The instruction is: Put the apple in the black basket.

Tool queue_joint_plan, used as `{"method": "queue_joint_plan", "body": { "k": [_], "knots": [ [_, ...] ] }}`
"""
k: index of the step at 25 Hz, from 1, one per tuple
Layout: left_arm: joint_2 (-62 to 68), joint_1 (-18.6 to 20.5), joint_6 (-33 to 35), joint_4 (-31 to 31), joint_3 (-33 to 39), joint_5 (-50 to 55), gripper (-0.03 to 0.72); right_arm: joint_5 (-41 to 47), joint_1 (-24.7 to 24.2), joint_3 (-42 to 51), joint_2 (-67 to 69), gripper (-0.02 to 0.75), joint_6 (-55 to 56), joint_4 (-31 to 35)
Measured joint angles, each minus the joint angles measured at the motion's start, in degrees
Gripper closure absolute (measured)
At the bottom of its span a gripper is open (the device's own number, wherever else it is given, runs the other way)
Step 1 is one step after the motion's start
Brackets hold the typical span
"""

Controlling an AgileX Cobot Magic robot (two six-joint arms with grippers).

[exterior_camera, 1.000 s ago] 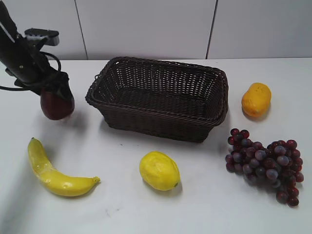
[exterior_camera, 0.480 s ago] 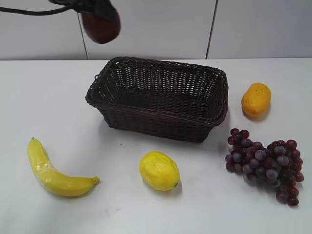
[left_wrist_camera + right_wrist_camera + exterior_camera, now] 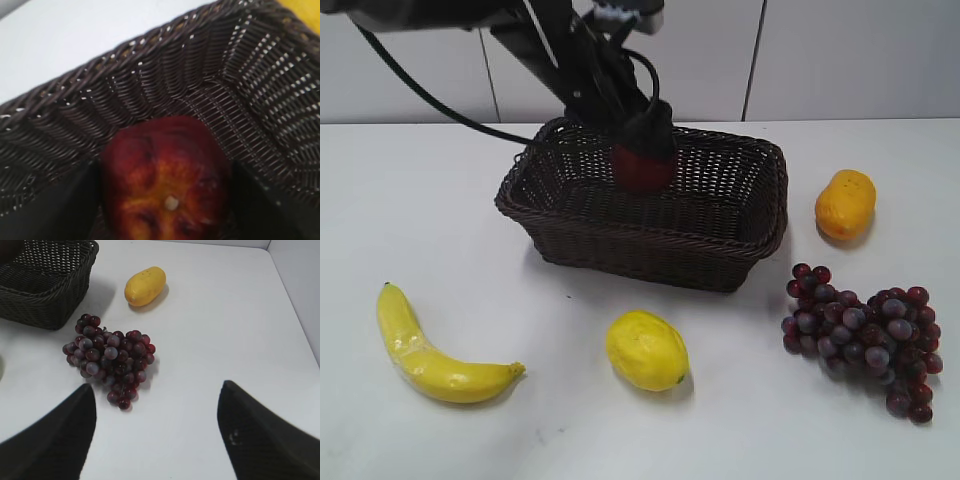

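The dark red apple (image 3: 642,165) hangs inside the black basket (image 3: 570,225), low over its floor near the middle of the back. My left gripper (image 3: 645,150) reaches in from above and is shut on it. In the left wrist view the apple (image 3: 165,175) fills the gap between the two dark fingers (image 3: 55,210), with the basket's woven corner (image 3: 150,80) behind it. My right gripper (image 3: 156,405) is open and empty above the white table, out of the exterior view.
A banana (image 3: 425,350) lies front left and a lemon (image 3: 646,349) in front of the basket. An orange-yellow fruit (image 3: 845,203) and a grape bunch (image 3: 865,335) lie to the right; both show in the right wrist view, grapes (image 3: 110,357) and fruit (image 3: 145,286).
The left gripper lifted the apple from the table at the far left, carried it up and right over the basket, and has lowered it inside.
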Motion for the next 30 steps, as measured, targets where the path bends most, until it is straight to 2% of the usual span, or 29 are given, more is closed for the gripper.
{"method": "queue_joint_plan", "body": {
  "k": [5,10,18,22,27,30],
  "knots": [
    [4.03,0.0,0.0,0.15,0.0,-0.82,0.099,0.0,0.0,0.0,0.0,0.167,0.0,0.0],
    [3.46,0.0,0.0,0.15,0.0,-0.57,0.008,0.0,0.0,0.0,0.0,0.167,0.0,0.0],
    [-8.58,0.9,0.0,0.73,0.0,4.94,-0.001,0.0,0.0,0.0,0.0,0.167,0.0,0.0],
    [-17.45,3.85,-2.13,1.14,0.0,11.7,0.011,0.0,0.0,0.0,0.0,0.167,0.0,0.0],
    [-25.88,10.71,-8.72,3.51,0.0,26.06,0.079,0.0,0.0,0.0,0.0,0.167,0.0,0.0],
    [-28.45,15.0,-11.32,5.59,0.75,29.11,0.102,0.0,0.0,0.0,0.0,0.167,0.0,0.0]
  ]
}}
